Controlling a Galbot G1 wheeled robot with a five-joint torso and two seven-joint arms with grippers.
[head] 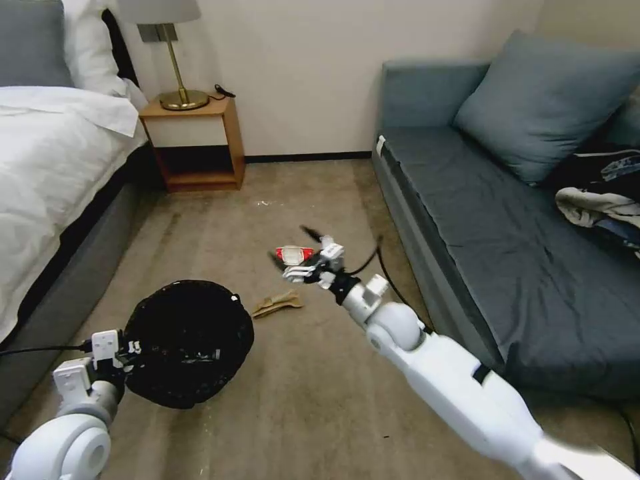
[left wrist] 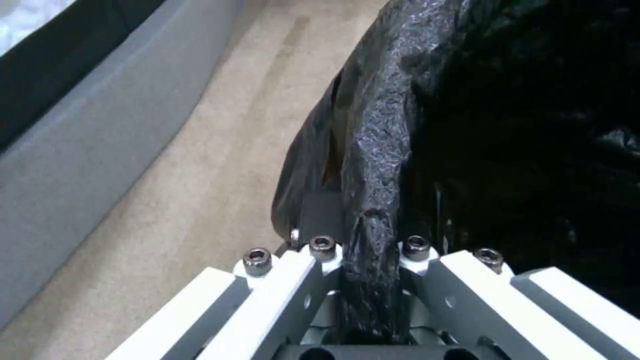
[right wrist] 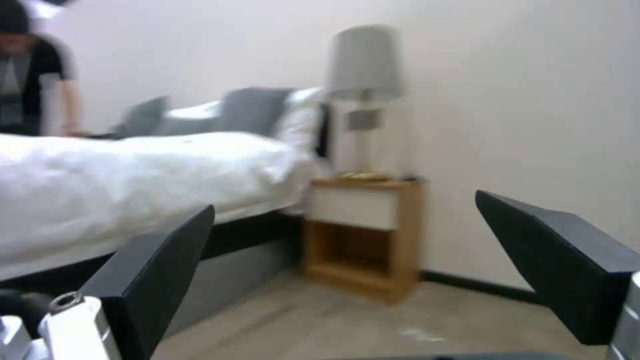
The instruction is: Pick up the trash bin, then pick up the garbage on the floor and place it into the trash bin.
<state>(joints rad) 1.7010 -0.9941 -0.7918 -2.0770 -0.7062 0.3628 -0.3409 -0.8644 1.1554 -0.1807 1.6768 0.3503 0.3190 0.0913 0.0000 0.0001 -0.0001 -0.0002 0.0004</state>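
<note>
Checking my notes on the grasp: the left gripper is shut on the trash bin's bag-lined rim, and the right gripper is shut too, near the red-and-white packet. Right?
One slip: the right gripper is open, its fingers spread wide in the right wrist view. The left gripper is indeed shut on the trash bin rim; the red-and-white packet lies by the right gripper.

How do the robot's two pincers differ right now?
The left pincer is shut on the trash bin's black-bagged rim, low by the bed; the right pincer is open, holding nothing. The left holds the bin; the right reaches out over the red-and-white packet. Both are white-armed.
</note>
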